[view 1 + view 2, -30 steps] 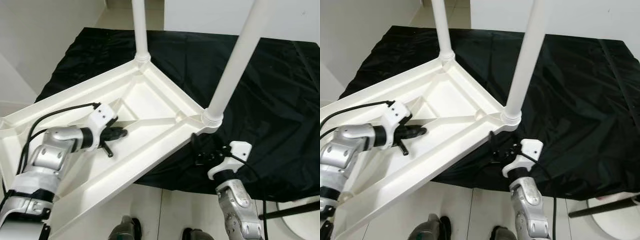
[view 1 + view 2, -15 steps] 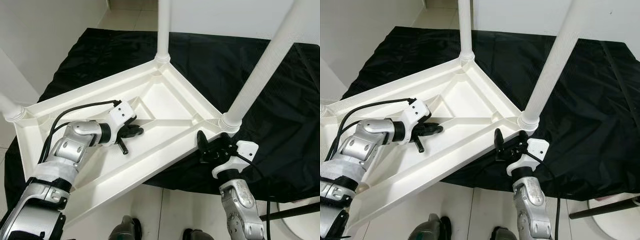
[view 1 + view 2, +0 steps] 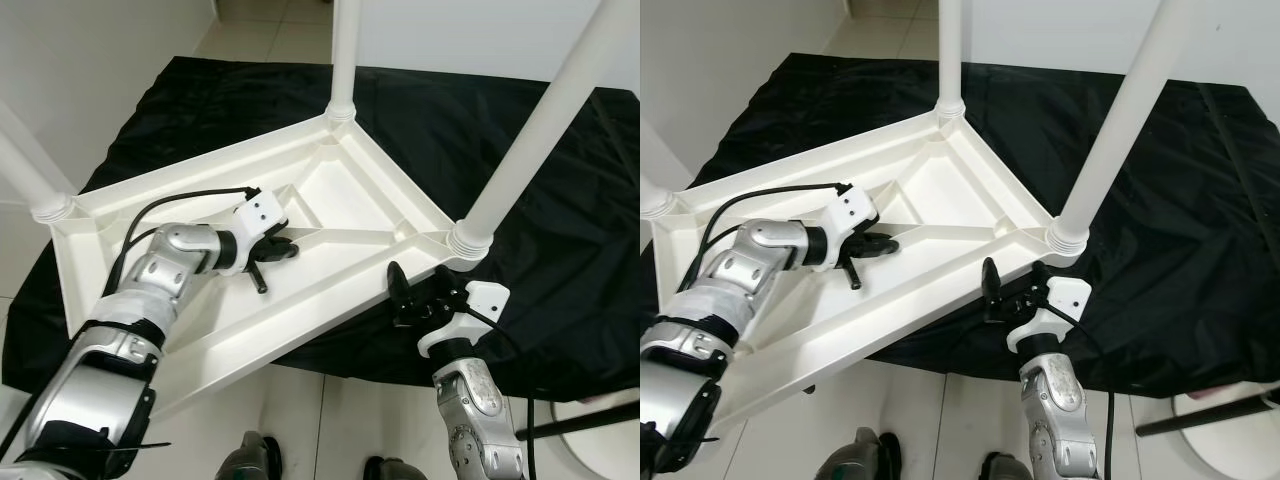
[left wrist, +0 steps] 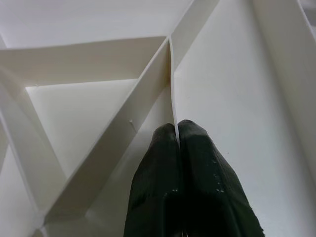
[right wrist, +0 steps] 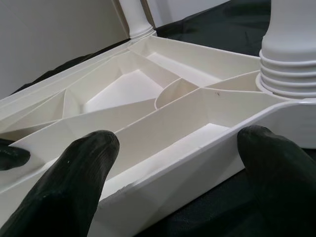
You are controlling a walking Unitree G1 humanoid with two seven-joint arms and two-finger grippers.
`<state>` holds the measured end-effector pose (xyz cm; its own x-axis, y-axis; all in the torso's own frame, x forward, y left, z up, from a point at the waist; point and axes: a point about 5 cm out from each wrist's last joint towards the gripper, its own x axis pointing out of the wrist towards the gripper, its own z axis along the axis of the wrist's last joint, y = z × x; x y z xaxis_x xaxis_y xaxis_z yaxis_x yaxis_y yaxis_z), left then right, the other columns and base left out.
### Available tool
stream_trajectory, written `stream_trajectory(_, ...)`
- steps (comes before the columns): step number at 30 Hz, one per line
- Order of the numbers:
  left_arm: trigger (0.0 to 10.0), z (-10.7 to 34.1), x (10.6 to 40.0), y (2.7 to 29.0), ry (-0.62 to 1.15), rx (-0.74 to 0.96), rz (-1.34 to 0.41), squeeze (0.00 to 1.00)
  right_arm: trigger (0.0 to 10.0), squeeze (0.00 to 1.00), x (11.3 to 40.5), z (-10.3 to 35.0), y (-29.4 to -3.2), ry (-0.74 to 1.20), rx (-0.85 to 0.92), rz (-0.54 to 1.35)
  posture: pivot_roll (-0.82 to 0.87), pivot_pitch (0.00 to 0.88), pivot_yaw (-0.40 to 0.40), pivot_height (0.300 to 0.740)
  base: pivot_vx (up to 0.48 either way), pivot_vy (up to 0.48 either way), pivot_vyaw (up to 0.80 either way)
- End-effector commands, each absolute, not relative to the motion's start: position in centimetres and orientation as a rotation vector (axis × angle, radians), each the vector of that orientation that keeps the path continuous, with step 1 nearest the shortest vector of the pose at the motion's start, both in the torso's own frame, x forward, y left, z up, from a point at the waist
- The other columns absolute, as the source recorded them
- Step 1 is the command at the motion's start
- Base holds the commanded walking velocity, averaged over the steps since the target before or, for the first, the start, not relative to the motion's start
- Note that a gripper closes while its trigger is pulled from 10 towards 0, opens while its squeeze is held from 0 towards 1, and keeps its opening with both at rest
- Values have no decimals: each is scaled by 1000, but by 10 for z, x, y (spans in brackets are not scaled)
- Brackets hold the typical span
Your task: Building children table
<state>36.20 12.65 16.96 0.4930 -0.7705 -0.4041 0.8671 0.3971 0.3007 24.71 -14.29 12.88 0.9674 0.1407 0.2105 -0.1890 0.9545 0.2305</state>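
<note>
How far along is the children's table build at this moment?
Done: three white legs stand in corner sockets of the upturned tabletop. In hand: the left gripper is pinching a diagonal rib, while the right gripper is open at the near rim. Left: the fourth corner is out of view, and the table needs flipping upright.

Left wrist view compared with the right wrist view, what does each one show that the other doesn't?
Left wrist view: the left hand shut on a thin rib, seen close up. Right wrist view: the right hand open at the edge of the table, plus two legs in their sockets and the black cloth. Both: the table's white ribbed underside.
</note>
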Motion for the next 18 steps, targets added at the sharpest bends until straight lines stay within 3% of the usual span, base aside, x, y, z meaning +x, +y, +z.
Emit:
stream_trajectory(1, 10000, 164, 361, 133, 218, 548, -1003, 0, 10000, 0, 246, 130, -137, -191, 237, 205, 28, 148, 39, 740, 0, 0, 0)
stream_trajectory(12, 10000, 161, 352, 153, 202, 579, -1092, 0, 10000, 0, 248, 132, -143, -194, 216, 205, 36, 149, 26, 740, 0, 0, 0)
stream_trajectory(13, 1412, 163, 353, 154, 196, 576, -1092, 0, 10000, 0, 249, 132, -142, -194, 217, 209, 37, 148, 25, 740, 0, 0, 0)
stream_trajectory(15, 1412, 164, 353, 154, 192, 573, -1091, 0, 10000, 0, 249, 132, -142, -194, 217, 212, 37, 148, 25, 740, 0, 0, 0)
stream_trajectory(16, 0, 166, 353, 153, 185, 572, -1103, 0, 10000, 0, 249, 133, -141, -195, 218, 215, 38, 149, 24, 740, 0, 0, 0)
stream_trajectory(18, 0, 166, 353, 153, 185, 572, -1103, 0, 10000, 0, 249, 133, -141, -195, 218, 215, 38, 149, 24, 740, 0, 0, 0)
